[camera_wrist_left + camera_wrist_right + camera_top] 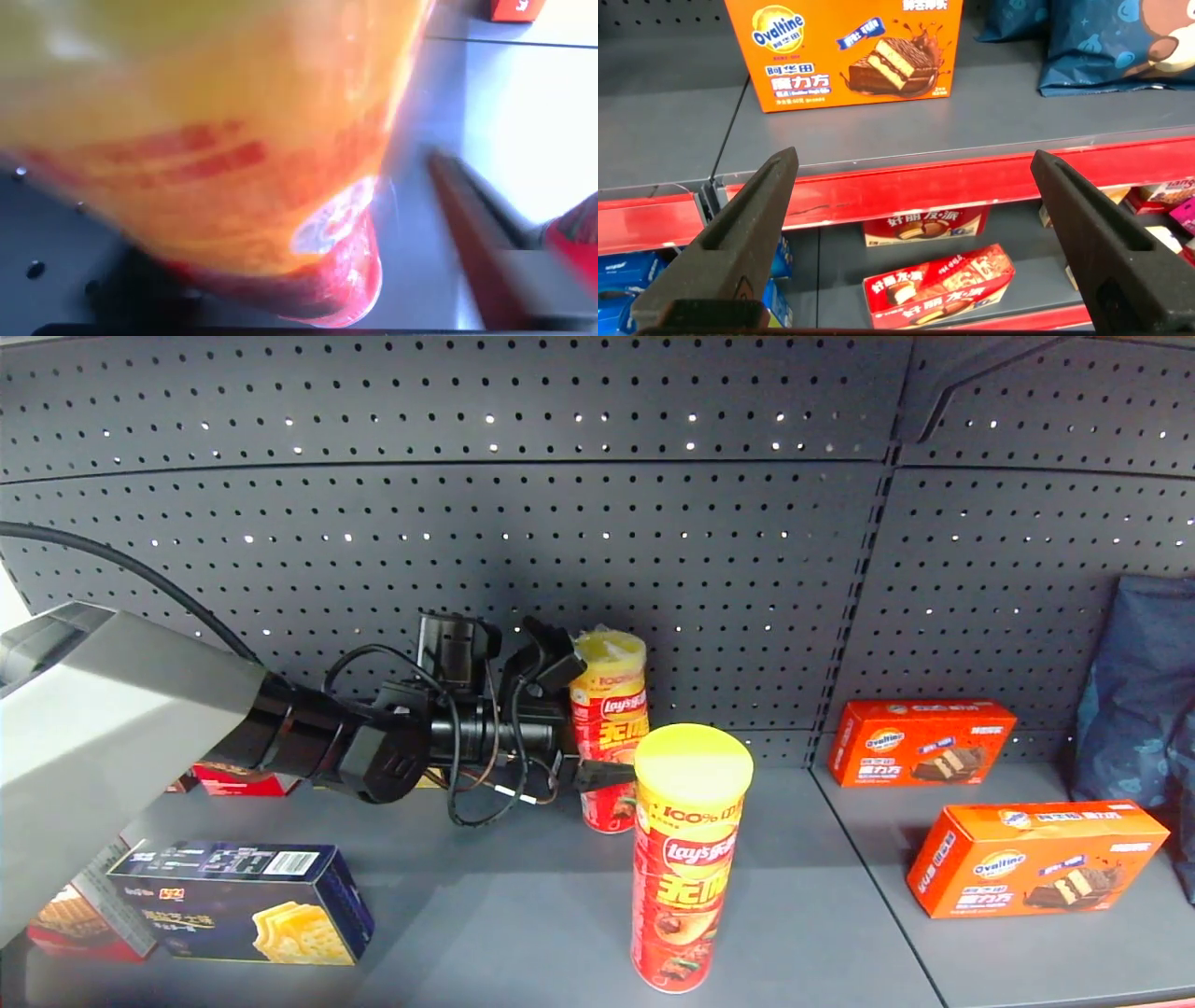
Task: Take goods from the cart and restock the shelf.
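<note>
Back can: a red chip can [611, 728] with a yellow lid stood about upright at the back of the shelf [523, 896], close to the pegboard wall [560, 523]. I could not tell whether its base already bore on the shelf.
Left gripper: the left gripper [583, 721] was opening around that can from its 9 o'clock side, one finger high and one low. In the left wrist view the can [234, 140] sat right against the camera, with one finger [486, 233] beside it.
Doing it well: I judged the step to be setting down. The base should rest flat as the fingers part, and the arm should draw back toward 9 o'clock without brushing the can.
In the way: a second chip can [689, 859] stood near, at 5 o'clock of the back one, tall and easy to tip.
Right gripper: the right gripper [915, 159] hung with fingers wide apart and nothing between them, before the red shelf lip [924, 182].
Around: two orange boxes [920, 742] [1036, 859] lay at 3 o'clock, a blue bag [1134, 691] beyond them, and a dark blue box [247, 901] at 8 o'clock.
</note>
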Available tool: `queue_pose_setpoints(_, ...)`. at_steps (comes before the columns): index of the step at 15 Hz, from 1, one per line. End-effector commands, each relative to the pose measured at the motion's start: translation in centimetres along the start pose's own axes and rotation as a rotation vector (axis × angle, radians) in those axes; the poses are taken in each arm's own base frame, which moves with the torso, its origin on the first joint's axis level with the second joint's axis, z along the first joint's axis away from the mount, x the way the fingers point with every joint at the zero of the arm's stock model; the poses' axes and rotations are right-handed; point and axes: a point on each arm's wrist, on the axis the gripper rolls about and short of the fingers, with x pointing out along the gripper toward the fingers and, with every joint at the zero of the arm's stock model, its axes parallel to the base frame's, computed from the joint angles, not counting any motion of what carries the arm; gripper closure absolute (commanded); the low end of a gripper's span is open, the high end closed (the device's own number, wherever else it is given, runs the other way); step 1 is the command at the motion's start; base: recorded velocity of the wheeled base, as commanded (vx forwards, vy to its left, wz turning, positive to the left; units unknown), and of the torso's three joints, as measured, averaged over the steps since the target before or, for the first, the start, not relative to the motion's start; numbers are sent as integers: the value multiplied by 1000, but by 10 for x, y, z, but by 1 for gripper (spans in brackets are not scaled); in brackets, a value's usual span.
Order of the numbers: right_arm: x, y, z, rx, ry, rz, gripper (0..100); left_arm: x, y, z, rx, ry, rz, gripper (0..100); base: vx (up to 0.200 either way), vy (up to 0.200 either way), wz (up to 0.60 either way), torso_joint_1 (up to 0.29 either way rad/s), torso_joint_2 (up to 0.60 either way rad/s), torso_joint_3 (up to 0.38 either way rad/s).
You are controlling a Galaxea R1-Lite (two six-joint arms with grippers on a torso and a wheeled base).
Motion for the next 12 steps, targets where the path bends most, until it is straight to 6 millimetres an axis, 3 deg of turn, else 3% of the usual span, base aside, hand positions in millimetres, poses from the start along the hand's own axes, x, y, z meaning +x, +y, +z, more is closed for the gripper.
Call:
queue_pose_setpoints(1,0,0,0,0,1,1,0,-12,-7,6,13,-12,14,0,0,0,0,0,0,0)
queue_pose_setpoints(7,0,0,0,0,1,1,0,-47,-27,9,2,29,122,0,0,0,0,0,0,0)
queue_pose_setpoints(12,0,0,0,0,1,1,0,-52,-33,-2,-1,94,261,0,0,0,0,0,0,0)
